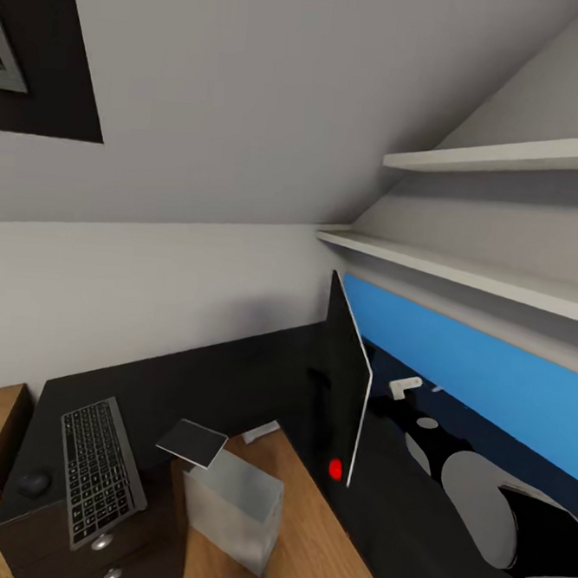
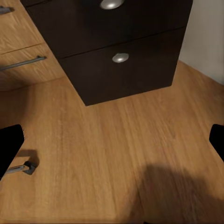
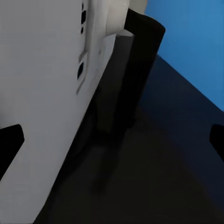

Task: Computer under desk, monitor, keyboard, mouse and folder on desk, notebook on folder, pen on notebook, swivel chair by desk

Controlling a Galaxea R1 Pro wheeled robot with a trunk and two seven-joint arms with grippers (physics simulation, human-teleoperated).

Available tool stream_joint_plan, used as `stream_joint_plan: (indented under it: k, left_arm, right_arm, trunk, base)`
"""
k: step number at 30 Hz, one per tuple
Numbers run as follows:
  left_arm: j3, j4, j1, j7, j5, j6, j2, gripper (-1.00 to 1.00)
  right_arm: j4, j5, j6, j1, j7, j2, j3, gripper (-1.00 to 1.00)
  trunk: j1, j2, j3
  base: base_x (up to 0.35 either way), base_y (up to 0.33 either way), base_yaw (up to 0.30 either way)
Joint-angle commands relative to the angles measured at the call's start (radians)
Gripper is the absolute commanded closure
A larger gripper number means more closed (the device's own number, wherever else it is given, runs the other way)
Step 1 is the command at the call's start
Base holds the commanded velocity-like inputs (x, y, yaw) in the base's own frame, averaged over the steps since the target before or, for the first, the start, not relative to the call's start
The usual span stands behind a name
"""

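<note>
head view: the keyboard (image 1: 99, 470) and mouse (image 1: 34, 483) lie side by side on the dark worktop (image 1: 186, 385), the monitor (image 1: 343, 396) stands edge-on, and the computer (image 1: 230, 503) sits on the wooden floor; folder, notebook, pen and chair look still to do.

left wrist view: the left claw (image 2: 112, 140) hangs wide open and empty, floor below it, the worktop's drawers (image 2: 122, 65) ahead.

right wrist view: the right claw (image 3: 112, 140) is spread, empty, with the monitor's pale back (image 3: 42, 93) just beyond one fingertip (image 3: 9, 140).

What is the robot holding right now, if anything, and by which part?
Nothing. In the left wrist view the fingertips stand wide apart over bare wood floor. In the right wrist view the fingertips are spread too, facing the monitor's back without gripping it.
</note>
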Motion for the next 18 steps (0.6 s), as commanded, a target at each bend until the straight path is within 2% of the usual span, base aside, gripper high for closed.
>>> stream_joint_plan:
  k: [1, 12, 18]
  left_arm:
    - [-0.008, -0.001, -0.001, 0.01, -0.001, 0.0, 0.0, -1.0]
    - [-0.008, -0.001, -0.001, 0.01, -0.001, -0.002, 0.0, -1.0]
    - [-0.008, -0.001, -0.001, 0.01, -0.001, -0.002, 0.0, -1.0]
  right_arm:
    - [0.001, 0.006, -0.003, -0.001, 0.005, 0.0, -0.009, -1.0]
    - [0.001, 0.006, -0.003, -0.001, 0.006, -0.002, -0.009, -1.0]
    - [0.0, 0.005, -0.001, -0.001, 0.005, -0.002, -0.009, -1.0]
  trunk:
    - [0.0, -0.002, -0.001]
    - [0.0, -0.002, 0.007]
    - [0.0, -0.002, 0.008]
  base:
    - [-0.003, 0.0, 0.217]
    - [0.0, 0.0, 0.213]
    - [0.0, 0.0, 0.05]
